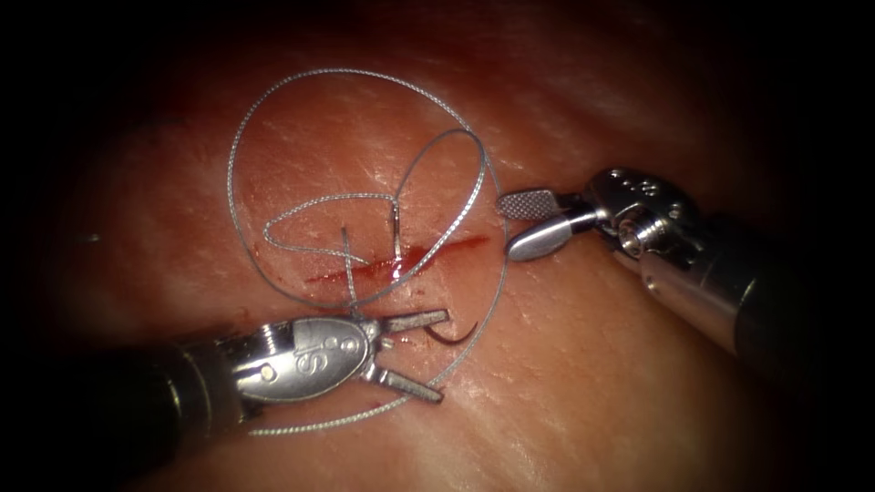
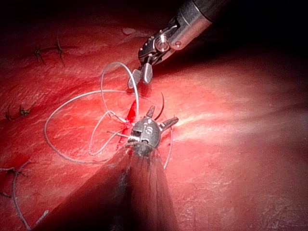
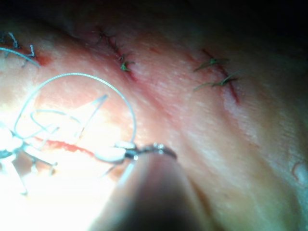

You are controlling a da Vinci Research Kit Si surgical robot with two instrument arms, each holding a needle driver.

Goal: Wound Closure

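- My left end effector [image 1: 415, 355] sits just below the cut [image 1: 401, 264], jaws spread wide, holding nothing.
- The curved needle [image 1: 453, 335] lies on the tissue [image 1: 592, 383] beside its upper jaw; I cannot tell whether its tip is buried.
- My right end effector [image 1: 524, 223] hovers at the cut's right end, jaws parted, empty.
- Thread [image 1: 273, 100] loops loosely over the glistening tissue around the cut.
- The right wrist view shows older stitched cuts [image 3: 219, 77] farther off.

My left tool [image 1: 415, 355] reaches in low with its wrist straight and both jaws spread wide, gripping nothing. My right tool [image 1: 529, 223] sits well apart across from it, wrist bent, jaws parted and empty.
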